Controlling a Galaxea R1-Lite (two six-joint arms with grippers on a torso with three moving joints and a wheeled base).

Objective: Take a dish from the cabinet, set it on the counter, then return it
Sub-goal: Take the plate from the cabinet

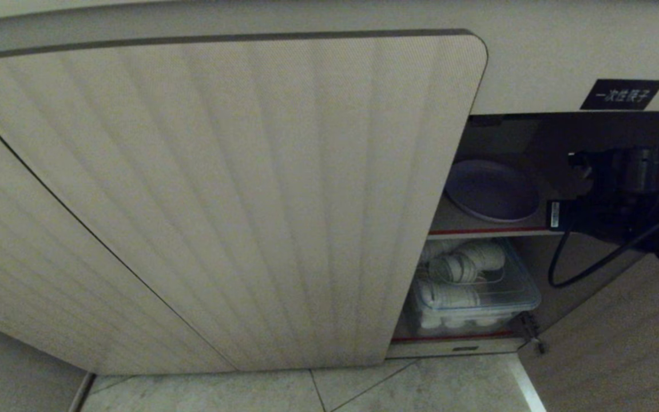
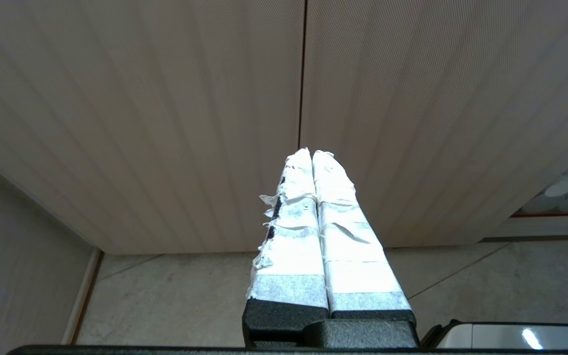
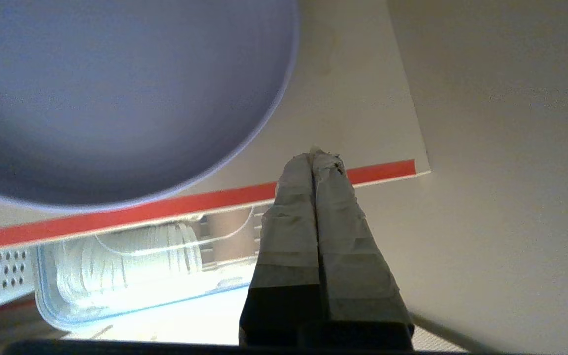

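Pale tiled floor below, and over it we face the cabinet, its ribbed left door shut and filling most of the head view. A small black label with white characters sits above the open right bay. Inside, we note the dish, lavender, lying flat on the red-edged shelf. Under the shelf stands a clear plastic box with white cups lying in it.

The right gripper reaches into the open bay, to the right of the dish; from its wrist camera we see both taped fingers pressed together, tips over the shelf's front edge, near the dish rim but apart from it, holding nothing.

The left gripper hangs low before the closed doors, its white-taped fingers likewise pressed together and empty
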